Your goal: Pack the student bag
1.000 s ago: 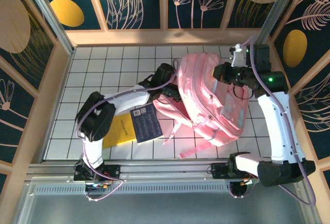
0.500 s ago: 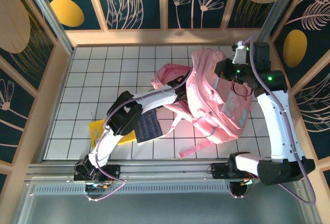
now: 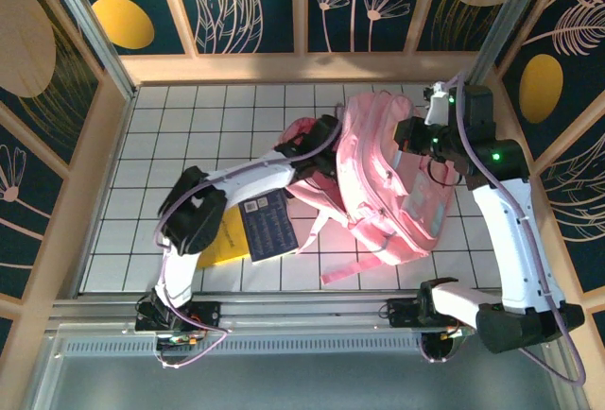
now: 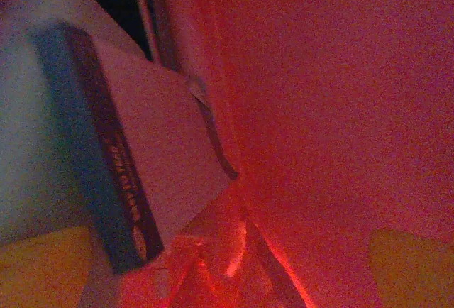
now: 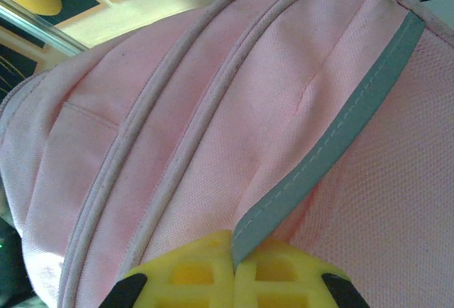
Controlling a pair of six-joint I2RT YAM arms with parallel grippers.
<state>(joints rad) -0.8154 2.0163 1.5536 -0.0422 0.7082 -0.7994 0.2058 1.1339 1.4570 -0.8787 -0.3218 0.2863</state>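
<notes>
Student bag (image 3: 388, 183) — right gripper (image 5: 233, 265) still pinching trim; left gripper (image 4: 227, 272) now spread wide beside book (image 4: 152, 159).

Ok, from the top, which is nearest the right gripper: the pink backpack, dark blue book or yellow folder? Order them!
1. Big pink fabric backpack, pinched by the right gripper.
2. Flat dark blue book, left of the backpack.
3. Flat yellow folder, farthest left, under the book.

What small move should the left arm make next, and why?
Probably draw the left end effector back out of the student bag: its fingers stand wide apart, a book lies free inside, and the right end effector pinches the bag's grey trim. A dark blue booklet and yellow folder wait on the table.
</notes>
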